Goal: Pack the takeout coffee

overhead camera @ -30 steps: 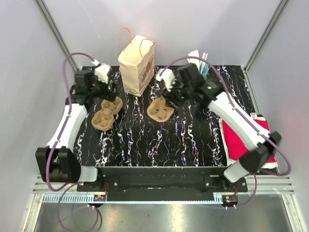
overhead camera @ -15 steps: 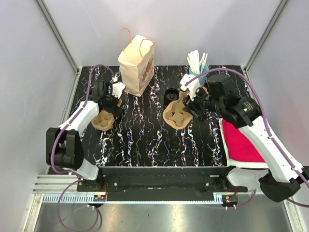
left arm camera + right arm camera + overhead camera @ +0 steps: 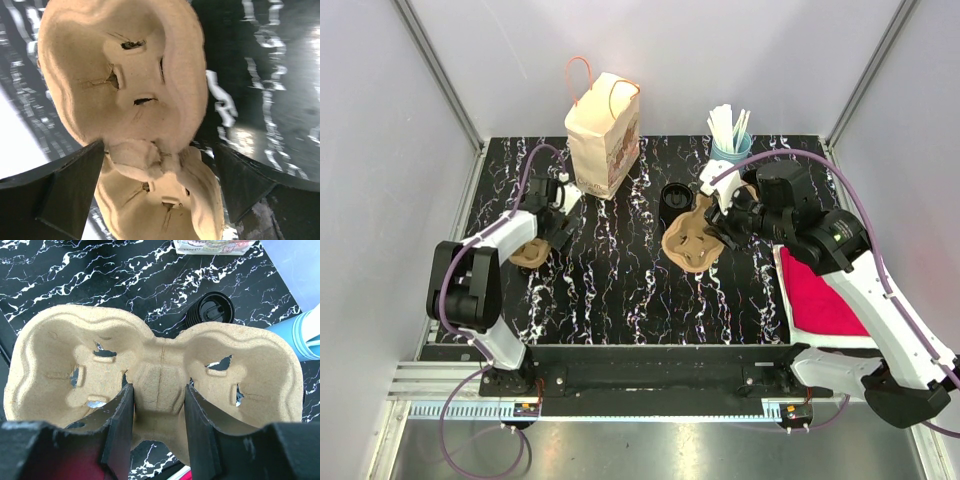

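The cup carrier [image 3: 160,360] is rough, matt moulded pulp, the counter [image 3: 620,285] glossy veined black, the bag [image 3: 603,135] smooth paper.

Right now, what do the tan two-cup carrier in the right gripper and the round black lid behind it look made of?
Tan two-cup carrier: moulded paper pulp, matte; fibrous surface, torn slits. Round black lid: probably plastic; smooth sheen, ribbed rim.

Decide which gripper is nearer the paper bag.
Left. The left gripper hovers open over a cup carrier, just beside the base of the paper bag. The right gripper, gripping a second carrier, sits farther off to its right.
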Available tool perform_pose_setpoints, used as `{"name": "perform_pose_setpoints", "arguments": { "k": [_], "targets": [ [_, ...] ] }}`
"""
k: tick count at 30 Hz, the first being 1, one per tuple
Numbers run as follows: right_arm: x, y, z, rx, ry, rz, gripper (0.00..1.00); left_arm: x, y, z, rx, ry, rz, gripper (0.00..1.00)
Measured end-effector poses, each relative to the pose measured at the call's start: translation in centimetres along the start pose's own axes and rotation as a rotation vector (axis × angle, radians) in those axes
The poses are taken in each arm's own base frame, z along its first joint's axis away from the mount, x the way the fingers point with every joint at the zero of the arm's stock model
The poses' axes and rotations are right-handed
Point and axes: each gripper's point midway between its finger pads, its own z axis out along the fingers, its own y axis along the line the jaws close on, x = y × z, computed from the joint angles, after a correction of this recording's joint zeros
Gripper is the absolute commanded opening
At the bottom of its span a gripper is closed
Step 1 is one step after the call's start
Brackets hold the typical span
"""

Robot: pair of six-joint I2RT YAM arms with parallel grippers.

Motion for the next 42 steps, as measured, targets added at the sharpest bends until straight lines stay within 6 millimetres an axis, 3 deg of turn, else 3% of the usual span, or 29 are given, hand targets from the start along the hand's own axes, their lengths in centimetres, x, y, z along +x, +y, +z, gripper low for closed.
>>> {"name": "perform_pose_setpoints", "arguments": {
  "k": [14, 19, 23, 26, 28, 31, 34, 38, 42],
  "targets": [
    [0.7, -0.1, 0.2, 0.013, 0.015, 0.002, 0.37, -0.1, 8.7, 0.7, -0.269, 0.042, -0.054, 0.99],
    [0.8, -0.6, -0.1, 0.042, 0.019, 0.001, 0.37, -1.5, 8.9, 0.2, -0.238, -0.005, -0.063, 0.99],
    [0.7, -1.4, -0.4, 0.088, 0.02, -0.002, 0.36, -5.5, 8.9, -3.2, -0.176, -0.144, -0.082, 0.99],
    [0.6, -2.2, -0.4, 0.129, 0.016, -0.003, 0.36, -10.7, 10.0, -8.0, -0.165, -0.329, -0.092, 0.99],
    [0.4, -2.7, -0.5, 0.147, 0.01, -0.002, 0.36, -14.4, 10.6, -12.3, -0.154, -0.479, -0.08, 0.99],
    [0.3, -3.3, -0.6, 0.172, 0.005, 0.002, 0.36, -18.7, 10.8, -17.7, -0.133, -0.657, -0.029, 0.99],
    [0.3, -3.9, -0.6, 0.194, 0.002, 0.007, 0.36, -21.9, 10.2, -21.2, -0.097, -0.777, 0.043, 0.99],
    [0.5, -4.4, -0.7, 0.208, 0.007, 0.015, 0.37, -25.3, 8.3, -22.6, -0.016, -0.88, 0.151, 0.99],
    [0.7, -4.9, -0.8, 0.222, 0.011, 0.024, 0.37, -27.4, 5.0, -20.5, 0.145, -0.91, 0.255, 0.99]
  ]
}}
